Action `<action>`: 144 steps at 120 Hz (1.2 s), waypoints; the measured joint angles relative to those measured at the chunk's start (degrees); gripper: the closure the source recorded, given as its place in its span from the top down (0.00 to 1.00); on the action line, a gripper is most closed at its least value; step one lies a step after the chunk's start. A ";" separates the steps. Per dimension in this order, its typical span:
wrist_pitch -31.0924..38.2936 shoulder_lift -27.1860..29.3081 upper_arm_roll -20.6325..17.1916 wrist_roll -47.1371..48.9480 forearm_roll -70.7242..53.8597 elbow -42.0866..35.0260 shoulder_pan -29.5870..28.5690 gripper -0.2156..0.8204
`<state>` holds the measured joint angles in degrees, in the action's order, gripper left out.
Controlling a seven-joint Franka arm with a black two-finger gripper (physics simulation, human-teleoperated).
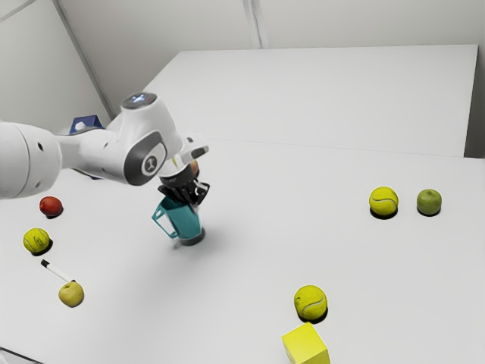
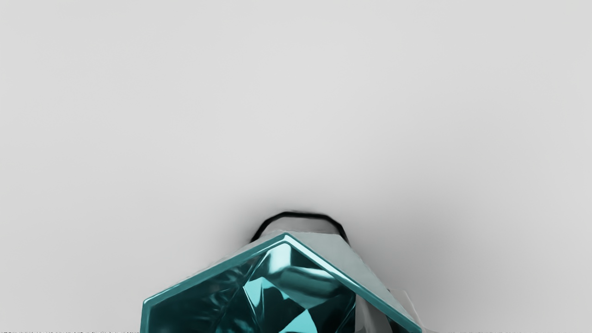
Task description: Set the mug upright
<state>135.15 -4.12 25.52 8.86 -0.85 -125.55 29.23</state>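
The teal mug (image 1: 184, 220) is below the hand in the exterior view, leaning somewhat, its handle toward the exterior view's left and its base low over or on the table. The black gripper (image 1: 186, 194) is at the mug's upper end, overlapping its rim. Looking from the hand, the wrist view has the mug (image 2: 222, 296) with its angular rim and shiny inside facing the camera, and a dark-edged base shape beyond it. How the gripper holds the mug is hidden.
On the white table (image 1: 250, 303) lie a tennis ball (image 1: 311, 302) and a yellow cube (image 1: 305, 346) near the front. Another tennis ball (image 1: 383, 201) and a green apple (image 1: 429, 201) sit toward the exterior view's right. A red fruit (image 1: 51, 206), a marker (image 1: 59, 271) and a yellow apple (image 1: 71, 293) lie left.
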 joint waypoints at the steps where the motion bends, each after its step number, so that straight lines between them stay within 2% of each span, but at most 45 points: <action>1: 0.02 -0.01 0.00 0.07 -0.03 -0.02 0.00 0.03; 71: 0.14 -2.73 0.03 3.64 -0.86 -0.55 -0.14 0.03; 92: -0.02 -2.85 -0.03 3.71 -1.20 -0.43 -0.30 0.39; 104: -0.20 -2.85 -0.03 3.70 -1.23 -0.35 -0.29 0.54; 121: -0.95 -2.68 -0.03 3.61 -1.27 0.08 -0.27 0.66; 144: -2.61 -1.75 -0.03 3.46 -1.33 1.08 -0.25 0.74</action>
<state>132.54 -5.87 25.49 12.31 -2.18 -124.46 28.97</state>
